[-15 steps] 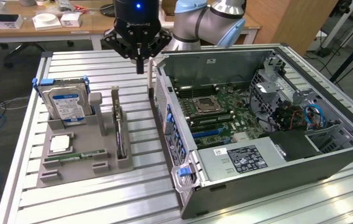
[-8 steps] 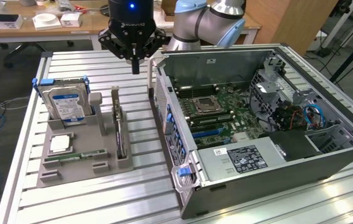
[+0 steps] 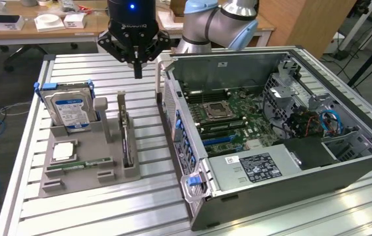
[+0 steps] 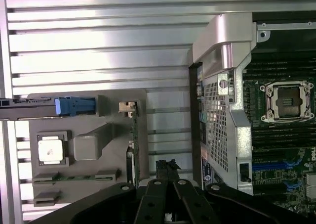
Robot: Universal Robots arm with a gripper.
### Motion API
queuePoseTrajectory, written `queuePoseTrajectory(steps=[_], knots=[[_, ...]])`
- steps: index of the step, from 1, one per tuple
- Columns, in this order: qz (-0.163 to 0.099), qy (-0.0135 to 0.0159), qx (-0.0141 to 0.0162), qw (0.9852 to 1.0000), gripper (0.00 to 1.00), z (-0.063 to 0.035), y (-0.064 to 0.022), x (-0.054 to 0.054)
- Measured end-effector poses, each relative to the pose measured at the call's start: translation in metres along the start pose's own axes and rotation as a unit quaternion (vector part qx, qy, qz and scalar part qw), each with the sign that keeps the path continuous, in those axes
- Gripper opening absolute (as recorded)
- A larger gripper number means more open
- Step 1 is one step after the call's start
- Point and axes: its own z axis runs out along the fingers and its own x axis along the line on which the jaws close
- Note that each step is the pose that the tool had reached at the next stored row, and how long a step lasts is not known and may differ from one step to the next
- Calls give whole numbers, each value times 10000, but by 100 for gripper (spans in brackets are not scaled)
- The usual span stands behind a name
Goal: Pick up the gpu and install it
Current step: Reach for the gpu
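Observation:
The gpu (image 3: 126,135) stands on edge in a slot of the grey holder tray (image 3: 81,182), a thin dark card with a metal bracket at its far end. From the wrist view it is edge-on (image 4: 132,147), its silvery bracket at the tray's rim. My gripper (image 3: 138,73) hangs above the table beyond the card's bracket end, between the tray and the open computer case (image 3: 284,162). Its fingers are shut together with nothing in them; the fingertips (image 4: 168,168) sit beside the card's line, not touching it.
In the tray are a boxy hard drive (image 3: 72,109) in a blue frame, a square processor (image 3: 63,151) and a narrow memory stick (image 3: 81,164). The case lies open with its motherboard (image 3: 229,118) exposed. A cluttered desk (image 3: 35,24) stands behind the slatted metal table.

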Motion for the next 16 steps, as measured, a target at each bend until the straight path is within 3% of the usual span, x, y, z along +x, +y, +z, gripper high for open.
queuePoseTrajectory(steps=[16], knots=[[0,0,0,10000,11,5,-6,181]])
